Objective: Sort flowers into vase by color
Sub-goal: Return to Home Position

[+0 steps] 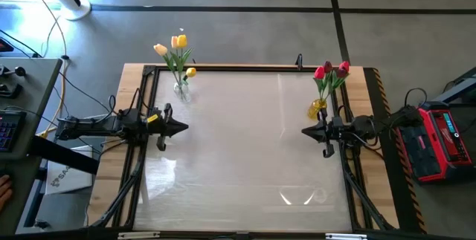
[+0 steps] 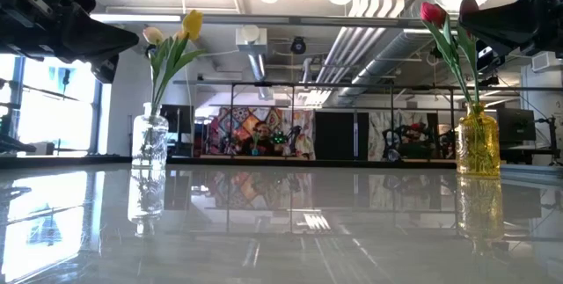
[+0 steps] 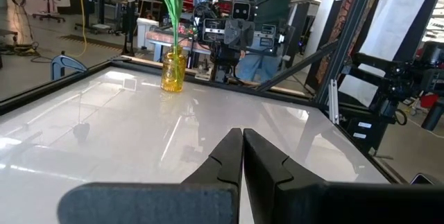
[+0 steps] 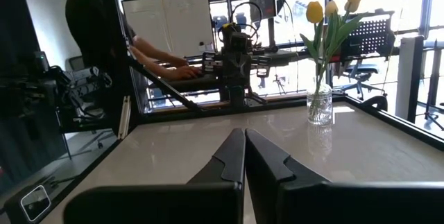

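Now: homing step; sorting looks done.
Left jaws: clenched, empty; yellow tulips [image 1: 178, 41] in clear vase [image 1: 181, 89] nearby.
Right jaws: clenched, empty; red tulips [image 1: 328, 67] in yellow vase [image 1: 317, 109] beside.
Next: probably just rest.

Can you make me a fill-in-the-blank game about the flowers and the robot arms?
The yellow tulips stand in a vase made of ____ glass.
The red tulips stand in a second vase coloured ____.
The left gripper and the right gripper both have their fingers ____.
The red tulips are on the robot's ____ side.
Missing words: clear, yellow, shut, right.
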You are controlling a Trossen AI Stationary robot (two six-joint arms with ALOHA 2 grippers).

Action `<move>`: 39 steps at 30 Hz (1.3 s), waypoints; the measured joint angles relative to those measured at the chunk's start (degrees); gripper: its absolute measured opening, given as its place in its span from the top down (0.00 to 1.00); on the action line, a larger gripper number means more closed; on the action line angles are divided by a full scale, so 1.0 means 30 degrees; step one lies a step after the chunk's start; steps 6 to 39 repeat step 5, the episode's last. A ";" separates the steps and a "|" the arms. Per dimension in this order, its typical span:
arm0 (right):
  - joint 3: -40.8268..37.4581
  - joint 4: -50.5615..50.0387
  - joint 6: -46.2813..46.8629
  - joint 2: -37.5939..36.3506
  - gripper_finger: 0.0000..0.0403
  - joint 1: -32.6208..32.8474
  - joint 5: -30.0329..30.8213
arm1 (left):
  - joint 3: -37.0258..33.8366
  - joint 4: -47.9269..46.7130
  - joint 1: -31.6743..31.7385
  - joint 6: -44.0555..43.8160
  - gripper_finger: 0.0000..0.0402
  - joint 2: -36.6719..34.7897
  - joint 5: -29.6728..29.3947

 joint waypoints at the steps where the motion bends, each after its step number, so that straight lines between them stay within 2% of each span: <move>1: 0.0000 -0.0001 0.0000 0.0000 1.00 0.0000 -0.0001 | 0.0000 0.0000 -0.0003 -0.0006 1.00 -0.0003 0.0000; 39: 0.0000 -0.0006 0.0001 0.0000 1.00 0.0002 -0.0001 | 0.0000 0.0000 0.0004 -0.0007 1.00 -0.0002 -0.0007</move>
